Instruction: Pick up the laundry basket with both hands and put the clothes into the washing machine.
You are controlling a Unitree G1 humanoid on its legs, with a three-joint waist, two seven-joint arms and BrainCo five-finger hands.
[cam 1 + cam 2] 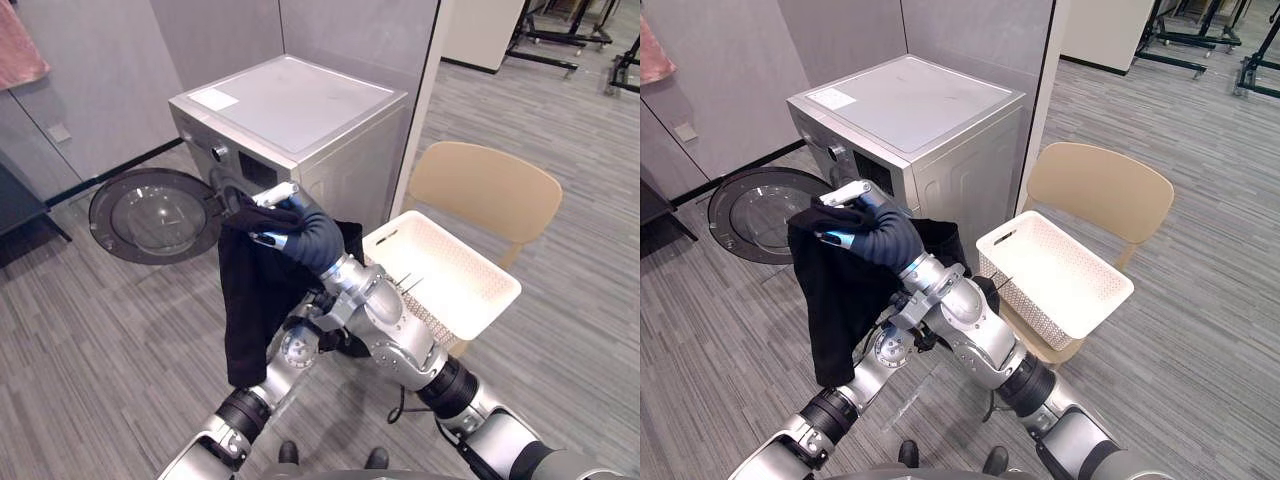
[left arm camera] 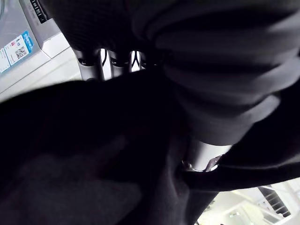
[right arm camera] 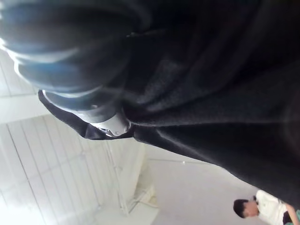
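Garment (image 1: 255, 300) hung mid-frame from right hand (image 1: 300, 228), clenched round it; left hand (image 2: 101, 63) unreadable behind cloth; dangling hem needed lifting clear into washing machine (image 1: 300, 110).

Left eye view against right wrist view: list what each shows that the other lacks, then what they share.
Left eye view: the washing machine with its round door open, and the white laundry basket on a tan chair. Right wrist view: a person in a white top, in the background. Shared: the black garment and the right robot hand shut on it.
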